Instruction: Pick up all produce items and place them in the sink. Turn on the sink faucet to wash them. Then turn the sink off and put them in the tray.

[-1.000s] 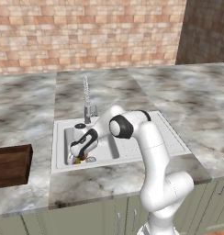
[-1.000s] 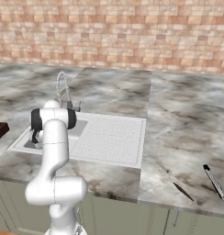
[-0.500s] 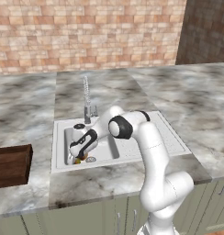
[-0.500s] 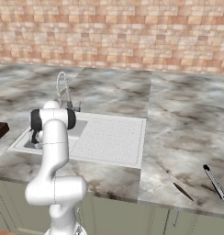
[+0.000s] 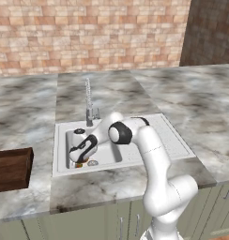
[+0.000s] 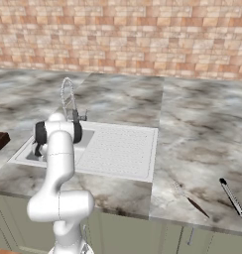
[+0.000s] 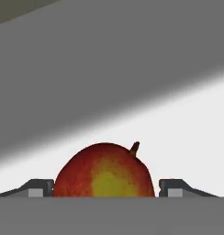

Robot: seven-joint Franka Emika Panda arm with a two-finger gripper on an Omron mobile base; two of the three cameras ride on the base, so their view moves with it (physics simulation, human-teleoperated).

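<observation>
My gripper point(image 5: 80, 158) reaches down into the left side of the basin of the white sink point(image 5: 61, 171), close to the basin floor. In the hand view a rounded red-and-yellow fruit point(image 7: 104, 170) with a short stem rests on the pale basin floor between my fingertips point(image 7: 40, 188). The gripper point(image 7: 107, 189) is open, with a thin gap on each side of the fruit. From the left base a small orange spot of the fruit point(image 5: 79, 164) shows under the hand, next to the round drain point(image 5: 93, 163). The chrome sink faucet point(image 5: 88, 101) rises behind the basin. The dark wooden tray point(image 5: 11, 168) lies on the counter to the left.
The dotted draining board point(image 6: 123, 149) takes up the right half of the sink. Two slim utensils point(image 6: 191, 201) point(image 6: 232, 198) lie on the marble counter far to the right. A brick wall backs the counter. My arm's elbow point(image 6: 57, 133) stands over the basin's front.
The fingers have spread wider around the fruit. The arm has lowered the hand further into the basin, and the scene has otherwise stayed still.
</observation>
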